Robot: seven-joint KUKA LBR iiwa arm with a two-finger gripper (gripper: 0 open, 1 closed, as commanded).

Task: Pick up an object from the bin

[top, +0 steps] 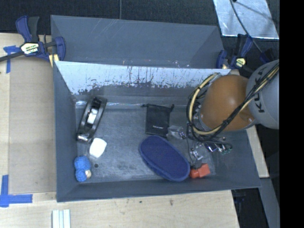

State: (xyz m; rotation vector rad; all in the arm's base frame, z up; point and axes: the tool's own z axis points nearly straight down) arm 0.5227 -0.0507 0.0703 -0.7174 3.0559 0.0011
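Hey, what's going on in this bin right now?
A robot arm reaches into the grey bin from the right, its end low by the right wall, beside a blue oval pad and just over a small red thing. Nothing looks lifted yet. A black pouch lies mid-bin; a black-and-silver gadget, white block and blue toy lie at left.
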